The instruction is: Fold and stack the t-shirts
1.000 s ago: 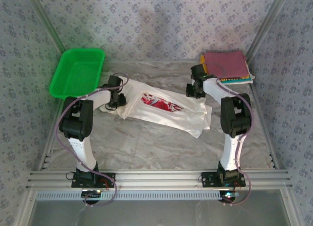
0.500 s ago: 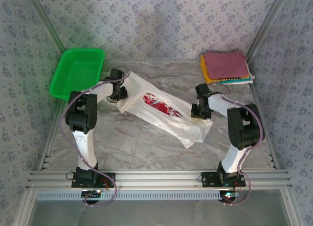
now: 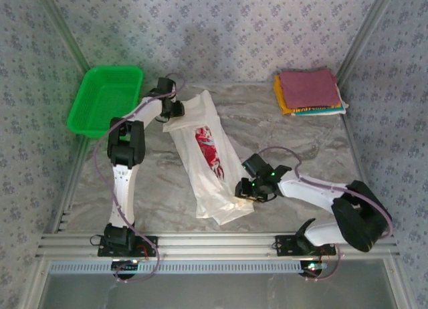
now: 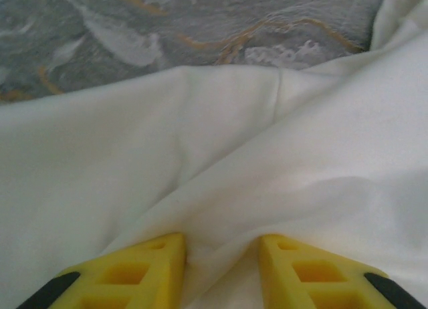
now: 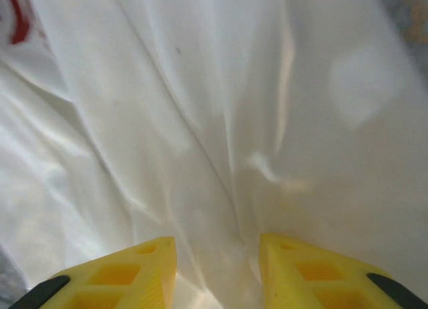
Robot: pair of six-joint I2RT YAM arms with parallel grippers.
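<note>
The white t-shirt lies stretched lengthwise on the table, running from far left to near centre. The folded stack sits in the far right corner. My left hand is at the shirt's far end and my right hand at its near end. Each has cloth bunched between parted fingers, but I cannot tell whether either actually pinches it. For a clean fold, I'd pull both ends taut and flat before letting go.
</note>
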